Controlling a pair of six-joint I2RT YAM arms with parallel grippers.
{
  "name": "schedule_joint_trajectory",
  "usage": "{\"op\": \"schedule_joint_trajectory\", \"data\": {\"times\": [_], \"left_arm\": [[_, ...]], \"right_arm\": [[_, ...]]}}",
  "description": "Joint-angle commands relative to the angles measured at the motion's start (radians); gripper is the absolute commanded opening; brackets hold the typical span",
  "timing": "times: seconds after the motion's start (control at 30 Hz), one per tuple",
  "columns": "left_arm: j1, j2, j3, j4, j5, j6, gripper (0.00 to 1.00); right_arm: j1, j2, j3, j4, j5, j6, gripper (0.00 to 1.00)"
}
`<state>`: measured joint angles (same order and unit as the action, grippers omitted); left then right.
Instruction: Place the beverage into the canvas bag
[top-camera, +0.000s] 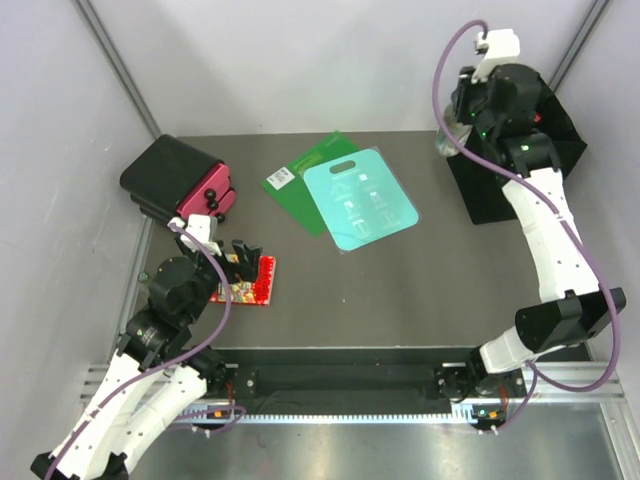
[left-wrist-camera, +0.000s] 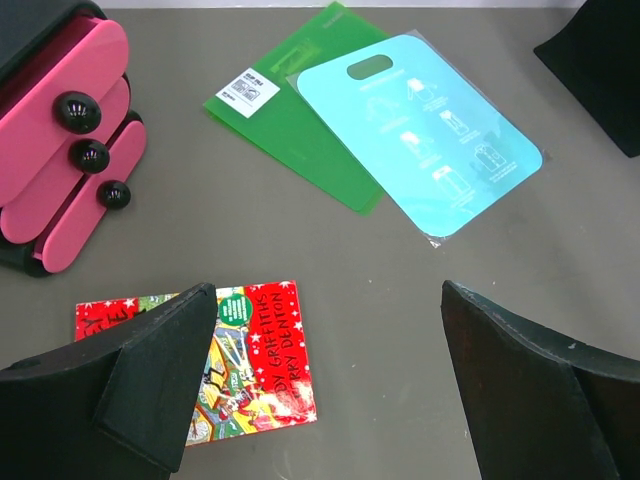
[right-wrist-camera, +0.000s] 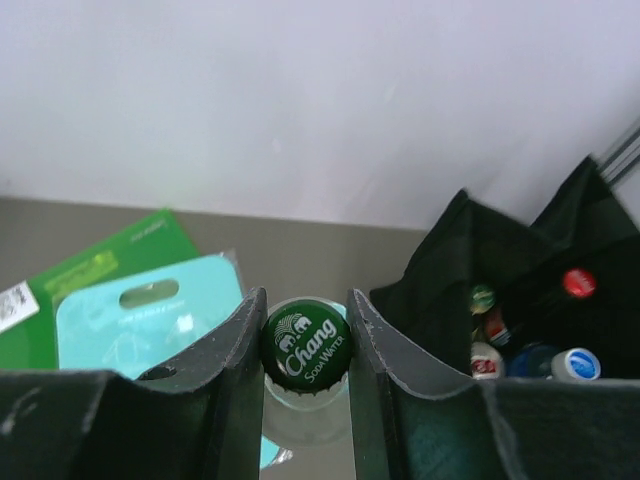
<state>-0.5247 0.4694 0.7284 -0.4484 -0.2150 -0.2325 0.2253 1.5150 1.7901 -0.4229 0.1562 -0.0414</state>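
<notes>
The right gripper (right-wrist-camera: 305, 305) is clamping a green-capped bottle (right-wrist-camera: 306, 350) at the far right.
It is holding the bottle raised just left of the open canvas bag (right-wrist-camera: 440, 280); the left gripper (left-wrist-camera: 325, 300) is hovering wide open above a book (left-wrist-camera: 270, 345), near left.

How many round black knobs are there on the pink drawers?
3. In the left wrist view they sit in a row on the pink drawer fronts at the left: upper knob, middle knob, lower knob. None seems hidden.
</notes>
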Motion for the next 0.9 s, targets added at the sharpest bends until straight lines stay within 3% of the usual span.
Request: {"op": "schedule_joint_trajectory", "data": {"times": [0.0, 0.53, 0.87], "left_arm": [[-0.001, 0.006, 0.005, 0.043, 0.019, 0.013, 0.98], [-0.001, 0.031, 0.006, 0.045, 0.035, 0.013, 0.98], [-0.001, 0.041, 0.006, 0.043, 0.035, 0.013, 0.98]], "right_arm": [[-0.061, -0.012, 0.14, 0.15, -0.05, -0.021, 0.0], [-0.339, 0.019, 0.246, 0.228, -0.147, -0.031, 0.0], [-0.386, 0.057, 0.172, 0.364, -0.202, -0.048, 0.0]]}}
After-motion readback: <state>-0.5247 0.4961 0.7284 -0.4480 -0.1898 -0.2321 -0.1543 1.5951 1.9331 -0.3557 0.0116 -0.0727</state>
